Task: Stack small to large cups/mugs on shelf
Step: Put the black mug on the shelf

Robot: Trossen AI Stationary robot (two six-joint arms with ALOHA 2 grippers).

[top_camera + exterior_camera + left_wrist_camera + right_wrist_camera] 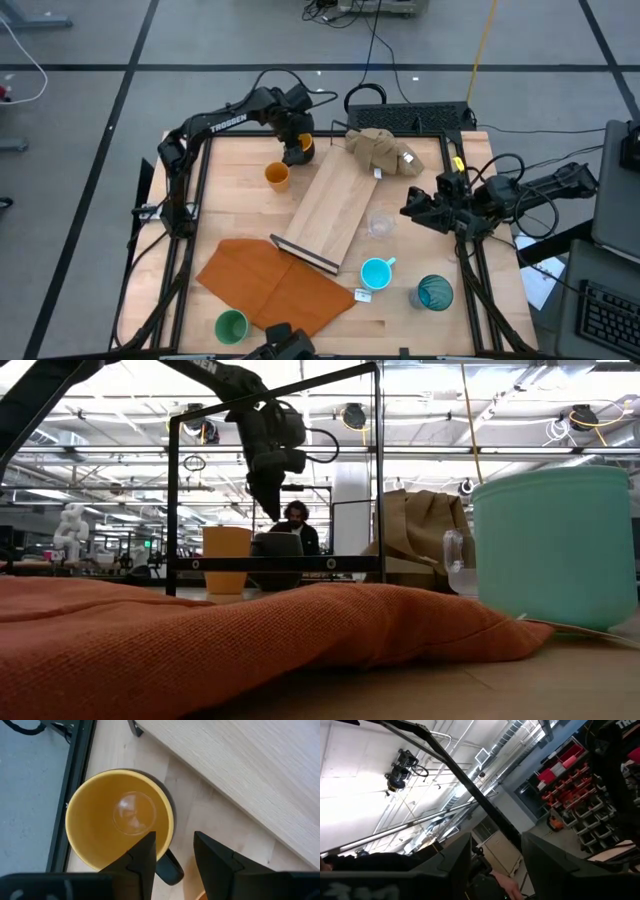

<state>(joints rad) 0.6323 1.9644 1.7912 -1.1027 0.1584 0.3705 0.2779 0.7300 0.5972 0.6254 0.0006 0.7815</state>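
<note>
Left gripper poised directly over the dark yellow-lined mug near the bench's far edge.

Its jaws stand partly open, straddling the mug's rim beside the handle, with nothing clamped between them. The mug sits just off the far end of the shelf, which lies slantwise across the middle of the bench, and the orange cup stands close by. The clear glass rests beside the shelf's right long edge. The light blue mug and teal tumbler stand toward the near right corner, the green cup at the near edge beside the orange-brown sheet. The right gripper waits over the right edge, jaws partly open and empty.
</note>
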